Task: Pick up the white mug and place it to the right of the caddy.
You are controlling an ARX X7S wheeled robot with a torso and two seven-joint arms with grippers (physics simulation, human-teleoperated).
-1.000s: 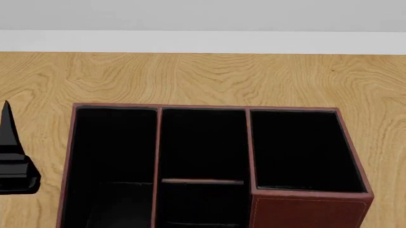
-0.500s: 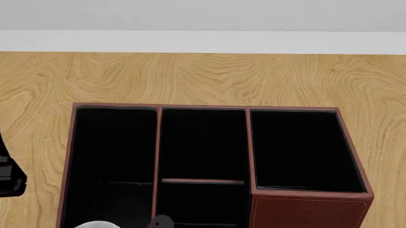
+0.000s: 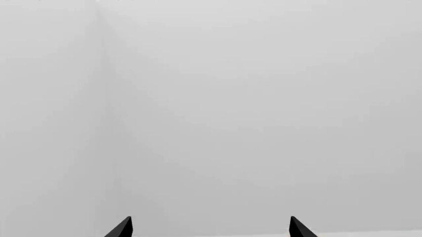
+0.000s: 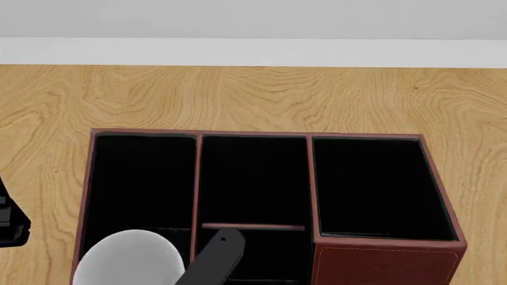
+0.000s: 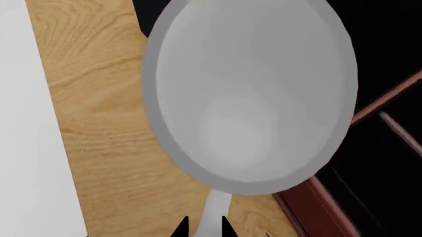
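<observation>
**Spotter:** Your right gripper (image 5: 203, 231) is pinched on the white mug (image 4: 130, 258) by its handle (image 5: 214, 212) alone. The mug hangs over the left front corner of the caddy (image 4: 253, 135); the right wrist view shows it partly above the rim and partly above the wooden table (image 4: 237, 95).

**Checker:** That thin hold is your first worry. With only the handle between the tips, the cup could swing or twist in the grip if you move sideways quickly.

**Spotter:** The route is your second worry. You need to reach bare table to the right of the caddy, and the taller section (image 4: 384, 261) stands on that side. If you carry low, the base of the mug may clip a divider or that raised wall. That could knock the mug loose or shove the caddy.

**Checker:** And your left gripper (image 3: 209, 229)?

**Spotter:** Its fingertips (image 3: 122, 228) stand apart with nothing between them, facing blank grey. It sits at the table's left edge in the head view, well away from your path.

**Checker:** Watch the landing too. Little table shows beyond the caddy's right wall, so you may set down too close to it, or half out of sight.
</observation>
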